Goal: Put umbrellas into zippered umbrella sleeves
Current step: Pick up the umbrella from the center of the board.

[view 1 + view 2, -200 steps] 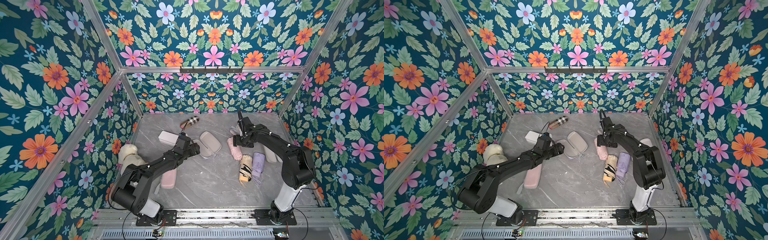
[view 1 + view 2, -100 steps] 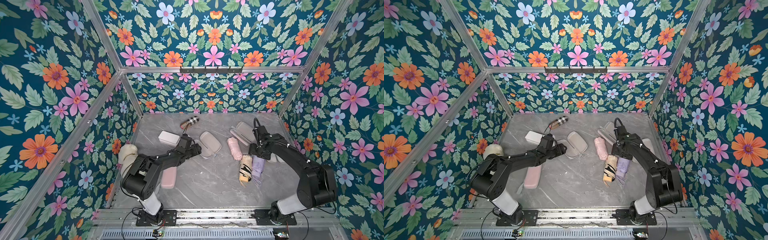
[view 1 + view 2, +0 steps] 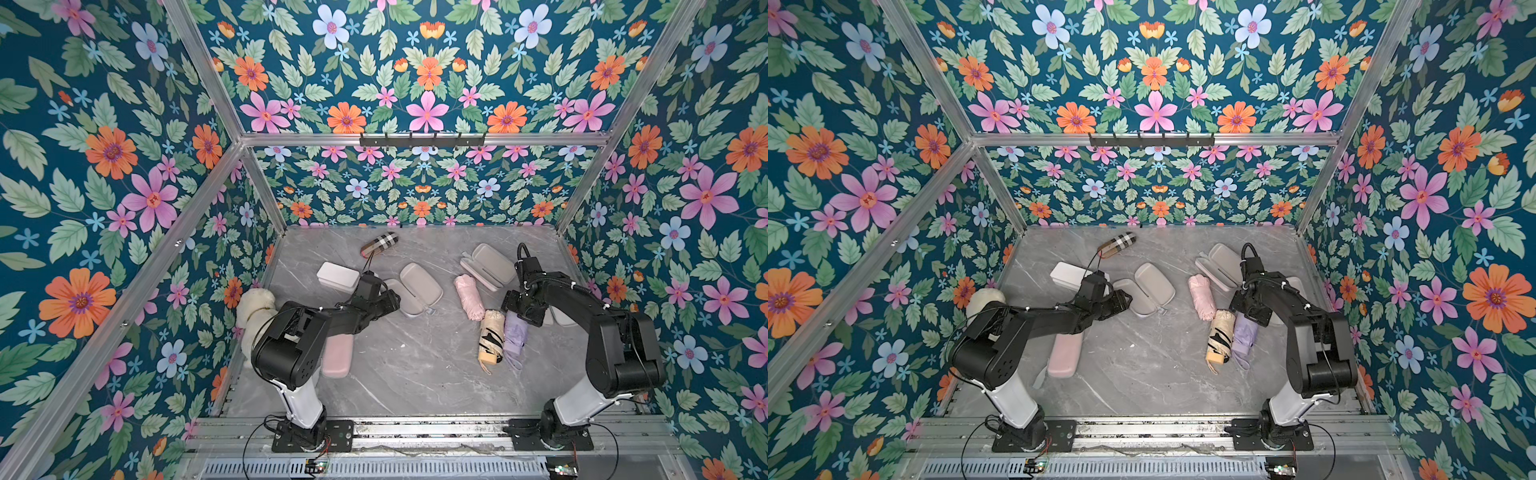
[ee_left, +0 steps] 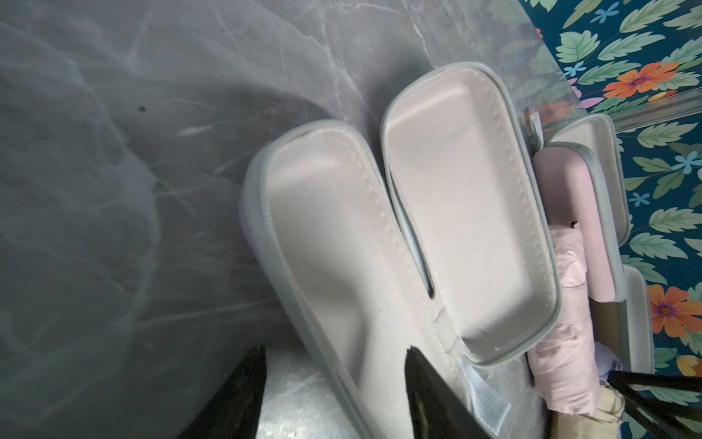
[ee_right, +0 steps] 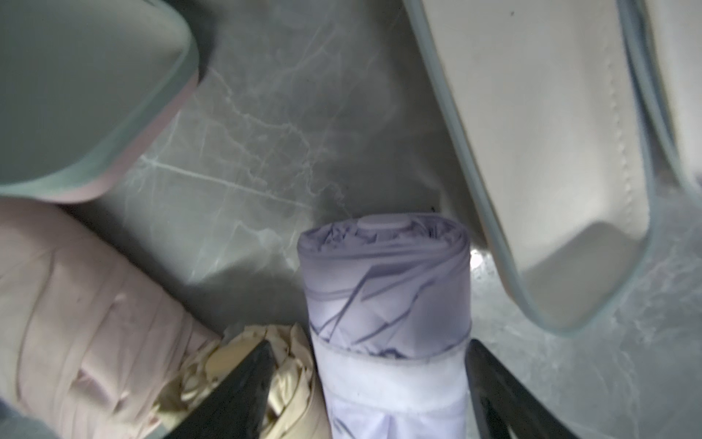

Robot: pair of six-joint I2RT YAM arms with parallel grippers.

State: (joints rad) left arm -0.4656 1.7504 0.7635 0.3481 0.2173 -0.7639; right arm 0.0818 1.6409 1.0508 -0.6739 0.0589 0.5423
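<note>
Careful: your right gripper [image 5: 370, 347] straddles, open, the rolled lavender fabric umbrella [image 5: 383, 289] lying on the grey marble table [image 5: 247, 152]. One finger [image 5: 243, 391] sits just beside the cream black-marked folded umbrella [image 5: 292, 384] and may drag it. Your left gripper [image 4: 336, 349] is also open.

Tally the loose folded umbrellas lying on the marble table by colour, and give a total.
Pale pink folded fabric umbrella: 1
Cream folded fabric umbrella with black markings: 1
Lavender folded fabric umbrella: 1
Total: 3
</note>
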